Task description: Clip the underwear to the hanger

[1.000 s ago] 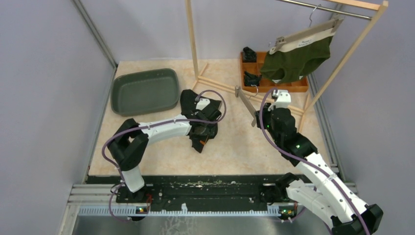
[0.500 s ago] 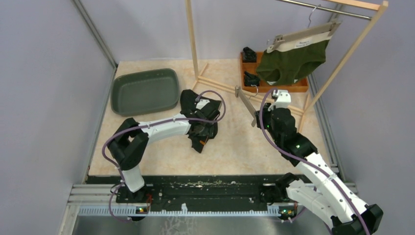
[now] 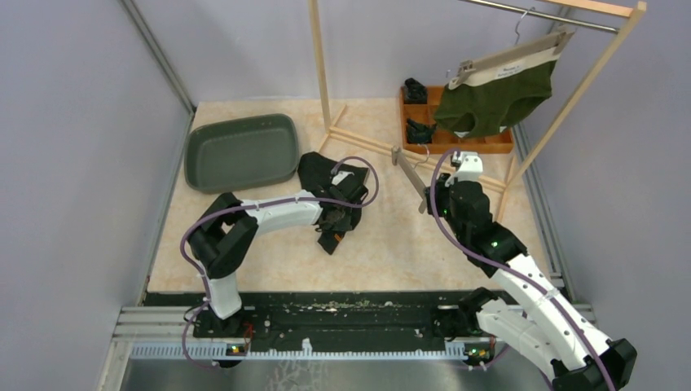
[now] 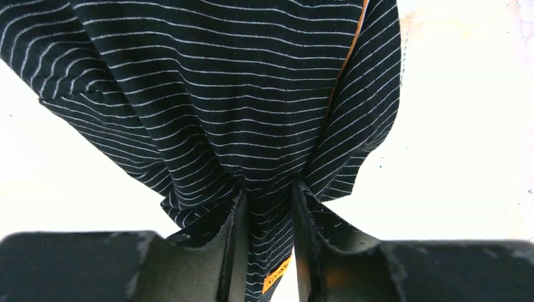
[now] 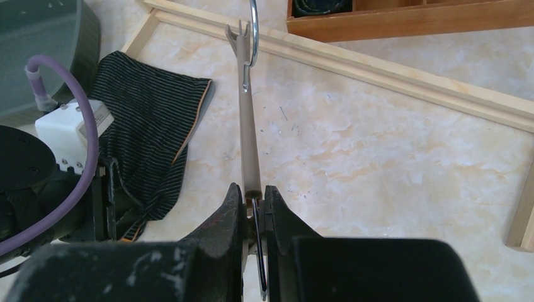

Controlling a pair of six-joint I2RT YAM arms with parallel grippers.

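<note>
Left claw (image 4: 267, 201) pinched together on a fold of the striped underwear (image 4: 208, 94), which I see bunched on the tabletop (image 5: 390, 151) (orange trim showing). Right claw (image 5: 253, 198) clamped on the hanger (image 5: 247, 126), hook end toward the wooden rack base (image 5: 403, 75), near the underwear.

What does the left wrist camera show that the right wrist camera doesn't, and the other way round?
Only the left wrist: close up, the fold of black white-striped underwear pinched inside the left gripper. Only the right wrist: the right gripper shut on a beige hanger, plus a wooden tray. Both: the underwear on the pale marbled table.
</note>
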